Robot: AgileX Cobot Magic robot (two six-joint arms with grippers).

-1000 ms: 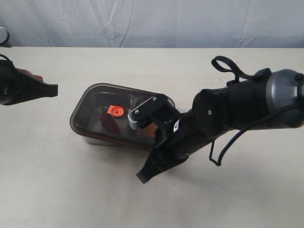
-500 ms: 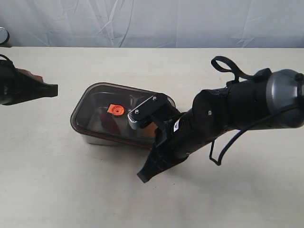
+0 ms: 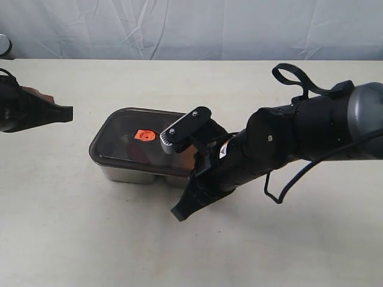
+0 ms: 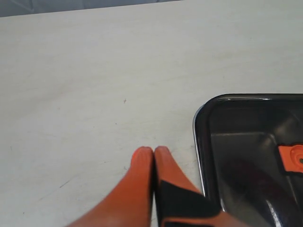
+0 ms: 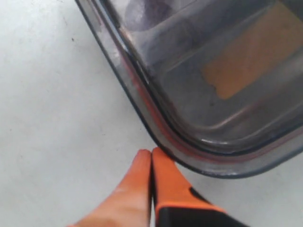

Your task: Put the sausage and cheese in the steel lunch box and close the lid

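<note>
Closed: lid (image 3: 119, 140) flat on box (image 3: 128, 174), mid table (image 3: 90, 239), a bit toward its left edge; cheese (image 5: 251, 56) and sausage (image 3: 137, 152) dim under lid. Right gripper (image 5: 151, 156) fingers together, tips at a lid corner, contact unclear. Left gripper (image 4: 154, 152) fingers together, beside another lid corner

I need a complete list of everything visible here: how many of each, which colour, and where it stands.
Flat cream table: one, cream, under everything.
Wrinkled cloth backdrop: one, pale grey-blue, behind the table.
Shiny stainless-steel lunch box: one, silver, mid-table.
Dark smoky translucent lid: one, grey with orange-red centre valve, lying on the box.
Glossy red toy sausage: one, dark red through the lid, inside the box.
Yellow-orange toy cheese wedge: one, orange, inside the box, end nearer the right arm.
Left hand: one, orange, shut, empty, left of the box, apart from it.
Right hand: one, orange, shut, empty, at the lid's rim.
</note>
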